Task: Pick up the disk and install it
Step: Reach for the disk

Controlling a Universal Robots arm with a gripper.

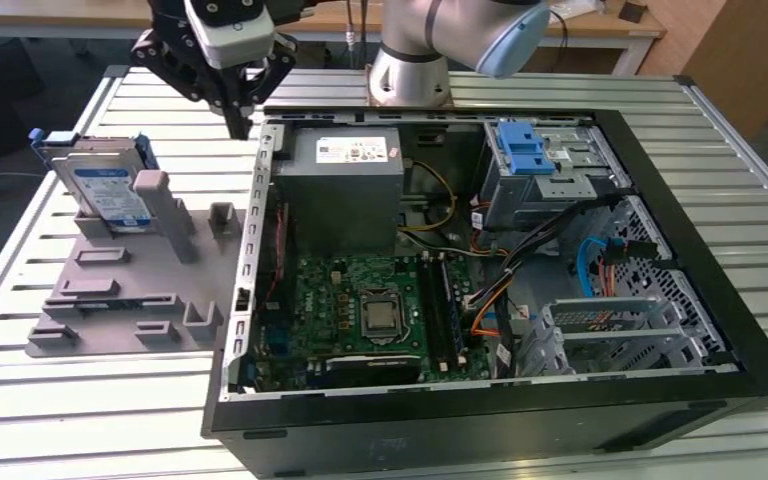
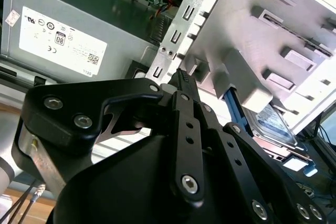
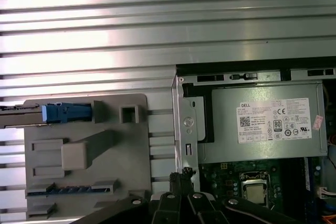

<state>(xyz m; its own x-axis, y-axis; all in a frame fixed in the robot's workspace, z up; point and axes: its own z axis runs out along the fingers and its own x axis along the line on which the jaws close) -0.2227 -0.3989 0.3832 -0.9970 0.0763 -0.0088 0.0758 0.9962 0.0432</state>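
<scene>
**Disk not yet picked up, install not begun**

Slatted counter (image 1: 91, 420) carries an open PC case (image 1: 491, 420) at centre-right of the exterior view, w/ a grey fixture plate (image 1: 131, 290) just beside it at left. The drive cage (image 1: 584, 150) w/ blue latch sits in the case's upper right. The end effector (image 1: 236, 120) hangs at top, left of centre, near the case's back corner. Its fingers are drawn together at the tips w/ nothing between them. The disk (image 1: 101, 190) stands on edge in a slot at the fixture plate's far end, upper left of frame, apart from the end effector. So pick-up & install both look left to do. It's a flat silver slab w/ a white-and-blue label and blue side rails.
</scene>
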